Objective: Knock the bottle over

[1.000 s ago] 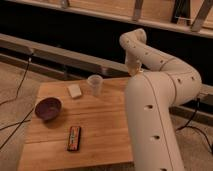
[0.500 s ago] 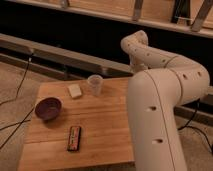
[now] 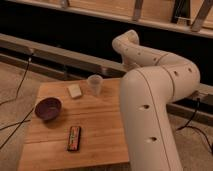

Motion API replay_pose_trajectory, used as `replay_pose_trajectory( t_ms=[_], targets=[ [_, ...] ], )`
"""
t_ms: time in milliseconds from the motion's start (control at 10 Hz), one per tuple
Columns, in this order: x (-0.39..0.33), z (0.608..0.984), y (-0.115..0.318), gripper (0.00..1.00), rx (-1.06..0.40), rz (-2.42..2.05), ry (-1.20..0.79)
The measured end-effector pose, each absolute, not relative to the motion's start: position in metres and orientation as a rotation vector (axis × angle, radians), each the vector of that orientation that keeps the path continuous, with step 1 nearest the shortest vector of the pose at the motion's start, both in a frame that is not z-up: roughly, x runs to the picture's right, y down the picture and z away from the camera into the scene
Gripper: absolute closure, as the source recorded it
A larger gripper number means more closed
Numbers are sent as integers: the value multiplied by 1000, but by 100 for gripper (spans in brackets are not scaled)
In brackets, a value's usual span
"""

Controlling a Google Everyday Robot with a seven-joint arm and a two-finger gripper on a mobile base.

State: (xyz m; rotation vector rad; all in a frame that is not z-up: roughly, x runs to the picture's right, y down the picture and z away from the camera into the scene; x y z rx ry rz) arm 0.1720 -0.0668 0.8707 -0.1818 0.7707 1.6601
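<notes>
Seemingly not yet done: no toppled bottle on table (image 3: 100, 125), bottle not made out, perhaps hidden with gripper behind arm (image 3: 150, 100) at right, gripper state untellable, only clear cup (image 3: 95, 84) upright at far edge.

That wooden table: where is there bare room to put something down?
On the table, bare wood lies between the snack bar and the arm, and between bowl and clear cup. The back edge is crowded: sponge, cup. The gripper is out of sight.
</notes>
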Motion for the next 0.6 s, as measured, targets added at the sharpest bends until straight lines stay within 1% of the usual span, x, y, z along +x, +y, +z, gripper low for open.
replay_pose_trajectory(
  t_ms=[100, 300, 600],
  targets=[
    [174, 870, -66, 97, -181, 1662, 773],
    [175, 870, -67, 81, -181, 1662, 773],
    [173, 870, -67, 50, -182, 1660, 772]
  ],
)
